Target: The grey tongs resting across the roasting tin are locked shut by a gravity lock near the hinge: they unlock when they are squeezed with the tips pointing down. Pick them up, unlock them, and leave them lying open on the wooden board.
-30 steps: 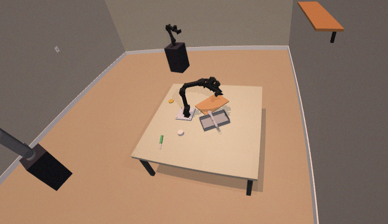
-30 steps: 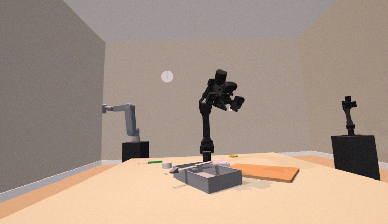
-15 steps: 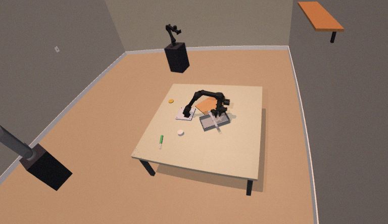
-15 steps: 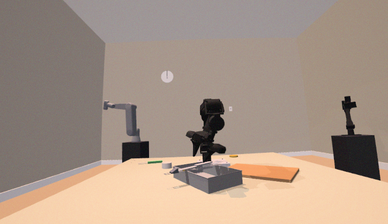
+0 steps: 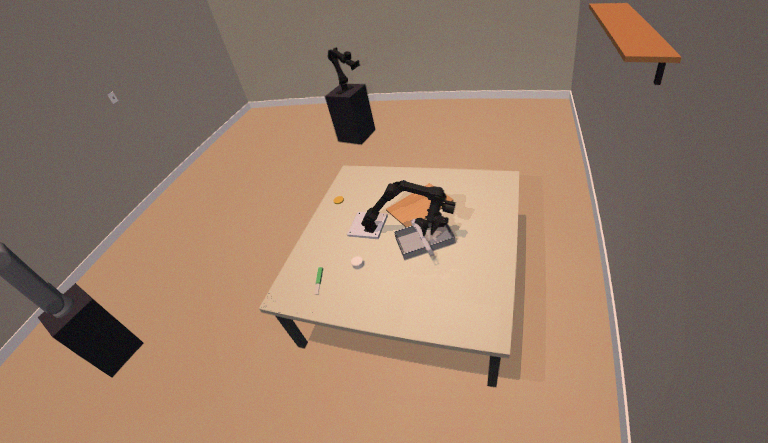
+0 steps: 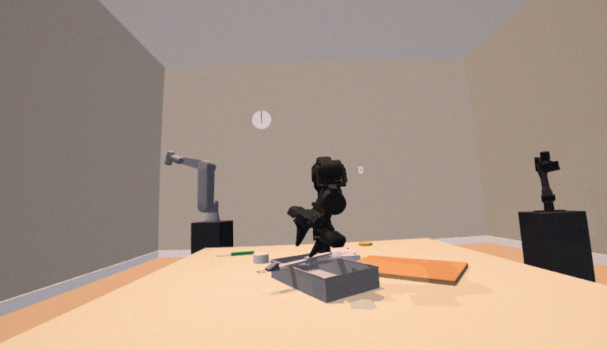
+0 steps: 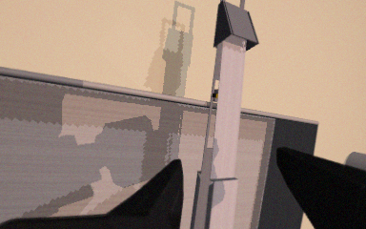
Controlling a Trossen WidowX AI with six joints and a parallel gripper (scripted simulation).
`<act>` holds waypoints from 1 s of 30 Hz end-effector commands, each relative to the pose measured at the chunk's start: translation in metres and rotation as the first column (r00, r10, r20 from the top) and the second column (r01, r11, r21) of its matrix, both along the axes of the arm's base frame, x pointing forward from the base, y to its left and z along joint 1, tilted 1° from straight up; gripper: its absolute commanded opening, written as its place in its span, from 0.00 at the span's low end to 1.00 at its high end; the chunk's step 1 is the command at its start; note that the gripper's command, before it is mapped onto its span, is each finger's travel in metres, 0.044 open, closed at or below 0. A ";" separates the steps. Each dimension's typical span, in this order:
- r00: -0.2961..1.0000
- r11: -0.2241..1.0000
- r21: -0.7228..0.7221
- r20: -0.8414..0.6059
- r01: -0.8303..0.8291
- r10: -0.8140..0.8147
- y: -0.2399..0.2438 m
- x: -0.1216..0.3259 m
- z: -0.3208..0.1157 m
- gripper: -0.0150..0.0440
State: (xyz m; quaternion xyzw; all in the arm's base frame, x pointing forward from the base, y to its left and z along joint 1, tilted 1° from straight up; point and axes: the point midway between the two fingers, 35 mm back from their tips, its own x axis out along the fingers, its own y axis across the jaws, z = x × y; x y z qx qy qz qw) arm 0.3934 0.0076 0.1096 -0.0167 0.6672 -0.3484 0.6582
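The grey tongs point(image 5: 429, 251) point(image 6: 304, 264) point(image 7: 230, 114) lie across the roasting tin point(image 5: 416, 253) point(image 6: 353, 283) point(image 7: 296, 135), with the dark end reaching out past the rim. Their two arms lie close together. My gripper point(image 6: 304, 250) point(image 7: 229, 161) is open and empty, pointing down above the tongs. In the wrist view the tongs run between the two fingertips, with space on both sides. Whether a finger touches them I cannot tell. The hinge end is at the top of the wrist view. The wooden board point(image 5: 403, 210) point(image 6: 416, 269) lies flat beside the tin, partly hidden by my arm in the top view.
A white round object point(image 5: 356, 261) point(image 6: 261, 257) stands on the table, near a green-handled tool point(image 5: 319, 276) point(image 6: 242, 253). A yellow disc point(image 5: 338, 200) point(image 6: 365, 243) lies near the far left edge. My arm's white base plate point(image 5: 356, 230) is left of the tin.
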 end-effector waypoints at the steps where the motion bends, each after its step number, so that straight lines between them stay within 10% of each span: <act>1: 1.000 1.000 -0.006 -0.006 0.004 -0.004 -0.001 -0.003 0.000 0.69; 30: 0.998 0.999 0.014 -0.055 0.042 -0.041 -0.021 -0.009 -0.039 0.69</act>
